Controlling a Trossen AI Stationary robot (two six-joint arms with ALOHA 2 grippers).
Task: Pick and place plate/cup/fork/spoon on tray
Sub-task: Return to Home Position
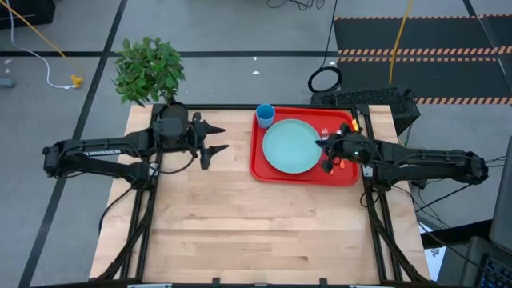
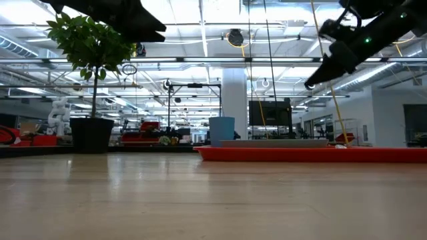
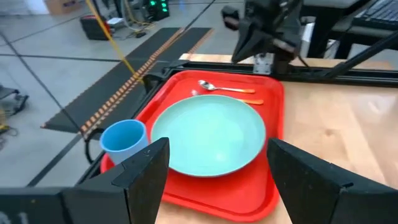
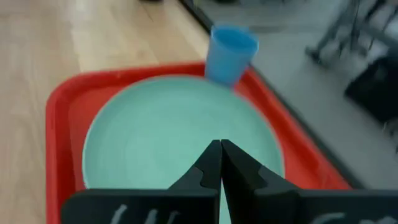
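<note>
The room is bright from long white ceiling lamps [image 2: 200,27] overhead, giving even light and only soft shadows on the pale wooden surface [image 1: 256,224]. In the right wrist view the small bright blue cylindrical cup [image 4: 230,53] and everything behind it are blurred.

Grey floor [image 1: 240,32] surrounds the wooden table [image 1: 240,224]; a potted plant [image 1: 149,70] stands at its corner, under bright ceiling lights [image 2: 200,20].
</note>
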